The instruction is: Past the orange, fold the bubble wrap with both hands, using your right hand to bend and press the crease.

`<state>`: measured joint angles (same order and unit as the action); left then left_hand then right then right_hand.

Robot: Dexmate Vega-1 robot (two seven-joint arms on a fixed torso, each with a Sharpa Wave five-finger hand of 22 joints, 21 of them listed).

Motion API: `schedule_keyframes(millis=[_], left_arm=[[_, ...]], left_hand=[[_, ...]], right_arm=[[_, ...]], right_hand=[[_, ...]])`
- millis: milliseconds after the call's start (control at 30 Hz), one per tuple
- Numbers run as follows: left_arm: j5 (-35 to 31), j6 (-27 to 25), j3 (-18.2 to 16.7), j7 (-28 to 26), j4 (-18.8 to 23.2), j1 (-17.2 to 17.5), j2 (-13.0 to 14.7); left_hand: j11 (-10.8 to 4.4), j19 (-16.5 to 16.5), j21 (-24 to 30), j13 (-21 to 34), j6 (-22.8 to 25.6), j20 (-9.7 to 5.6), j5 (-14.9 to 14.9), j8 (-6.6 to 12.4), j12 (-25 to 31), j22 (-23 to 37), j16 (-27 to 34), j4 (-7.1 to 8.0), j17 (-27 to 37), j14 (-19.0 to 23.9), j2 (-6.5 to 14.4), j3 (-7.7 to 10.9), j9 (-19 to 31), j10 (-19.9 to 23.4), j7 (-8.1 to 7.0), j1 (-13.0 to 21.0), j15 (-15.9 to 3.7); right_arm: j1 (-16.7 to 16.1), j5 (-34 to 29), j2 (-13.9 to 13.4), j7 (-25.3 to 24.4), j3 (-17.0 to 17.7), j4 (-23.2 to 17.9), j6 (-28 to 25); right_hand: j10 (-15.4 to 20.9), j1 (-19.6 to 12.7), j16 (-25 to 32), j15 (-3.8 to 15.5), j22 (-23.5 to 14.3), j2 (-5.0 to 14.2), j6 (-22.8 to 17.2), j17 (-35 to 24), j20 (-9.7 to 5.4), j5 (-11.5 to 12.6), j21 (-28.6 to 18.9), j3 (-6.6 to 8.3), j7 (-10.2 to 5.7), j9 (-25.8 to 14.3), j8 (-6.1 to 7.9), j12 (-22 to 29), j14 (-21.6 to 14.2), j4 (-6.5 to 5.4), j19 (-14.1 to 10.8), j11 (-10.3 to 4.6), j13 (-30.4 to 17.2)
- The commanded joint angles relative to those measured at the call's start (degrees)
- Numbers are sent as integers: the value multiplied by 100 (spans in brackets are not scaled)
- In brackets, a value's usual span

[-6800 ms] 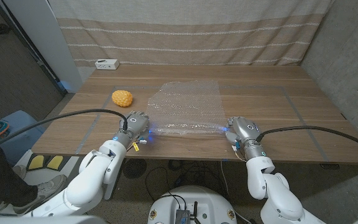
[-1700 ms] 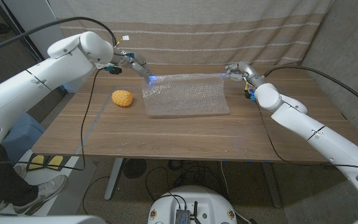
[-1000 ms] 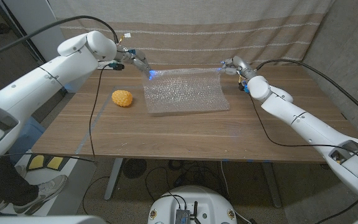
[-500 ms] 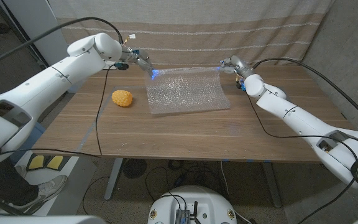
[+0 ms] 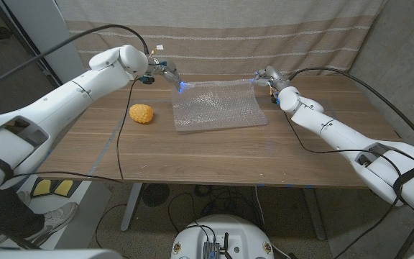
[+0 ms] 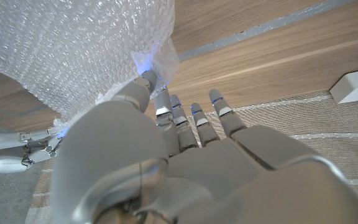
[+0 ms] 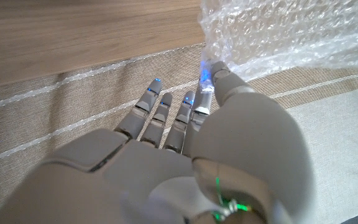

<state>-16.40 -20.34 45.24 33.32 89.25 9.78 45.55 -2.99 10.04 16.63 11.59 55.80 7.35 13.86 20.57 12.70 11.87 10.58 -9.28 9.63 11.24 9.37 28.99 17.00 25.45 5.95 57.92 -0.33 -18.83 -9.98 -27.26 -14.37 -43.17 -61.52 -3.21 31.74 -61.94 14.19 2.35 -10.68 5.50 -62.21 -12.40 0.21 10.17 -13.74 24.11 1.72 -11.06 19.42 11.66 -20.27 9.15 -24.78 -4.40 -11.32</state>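
A clear sheet of bubble wrap (image 5: 220, 106) lies folded over on the wooden table (image 5: 214, 155), its upper layer lifted at the far corners. My left hand (image 5: 165, 72) pinches the sheet's far left corner, seen close up in the left wrist view (image 6: 151, 74). My right hand (image 5: 267, 76) pinches the far right corner, and the right wrist view shows the bubble wrap (image 7: 272, 31) at its thumb. An orange (image 5: 141, 114) sits on the table to the left of the sheet.
A white power strip (image 5: 145, 78) lies at the table's far left edge, behind my left hand. A striped curtain (image 5: 264, 36) hangs behind the table. Bare wood stretches across the near half of the table.
Both hands have carried the sheet's near edge away from me to the far side, doubling it over. In the last second the lifted left corner shifted slightly right.
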Motion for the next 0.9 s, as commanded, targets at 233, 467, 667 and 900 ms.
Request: schedule_keyframes(millis=[233,467,667,900], left_arm=[[-206,-118,158,-205,-196,99,-165],[-196,-268,50,-339,-2,249,-46],[-166,-400,-91,-569,210,421,53],[-104,-439,-226,-806,365,587,131]], left_hand=[[27,-10,33,46,-617,36,-2,-220,-37,15,-8,42,25,-11,64,-29,855,-138,-166,-1,25],[128,-136,33,63,-1974,72,-37,-1056,-95,25,-12,98,46,-197,58,-137,473,-545,-450,-136,133],[262,-399,-24,68,-3732,113,-64,-1129,-197,33,-25,162,65,-547,57,-283,51,-1321,-613,-319,303],[313,-577,-74,60,-4556,187,-86,-1133,-201,37,-38,180,57,-788,24,-374,-174,-1761,-581,-430,396]], right_arm=[[273,-193,255,-146,-363,593,-138],[311,-308,280,-229,-468,586,-437],[312,-329,291,-279,-499,548,-670],[294,-196,225,-90,-459,425,-801]], right_hand=[[56,61,52,611,-5,23,-19,-43,35,-7,6,-62,-107,-26,-42,7,-38,-15,-38,-9,-28],[65,64,66,608,-5,27,-20,-50,47,-9,6,-76,-113,-25,-50,8,-57,-15,-40,-21,-28],[64,71,76,581,-6,37,47,-59,75,-10,5,-92,-126,-25,-84,4,-58,-19,-47,-15,-29],[-234,433,-2,433,-14,-60,1186,-49,215,-9,39,-182,-379,-3,-625,-87,-13,-127,28,67,-36]])
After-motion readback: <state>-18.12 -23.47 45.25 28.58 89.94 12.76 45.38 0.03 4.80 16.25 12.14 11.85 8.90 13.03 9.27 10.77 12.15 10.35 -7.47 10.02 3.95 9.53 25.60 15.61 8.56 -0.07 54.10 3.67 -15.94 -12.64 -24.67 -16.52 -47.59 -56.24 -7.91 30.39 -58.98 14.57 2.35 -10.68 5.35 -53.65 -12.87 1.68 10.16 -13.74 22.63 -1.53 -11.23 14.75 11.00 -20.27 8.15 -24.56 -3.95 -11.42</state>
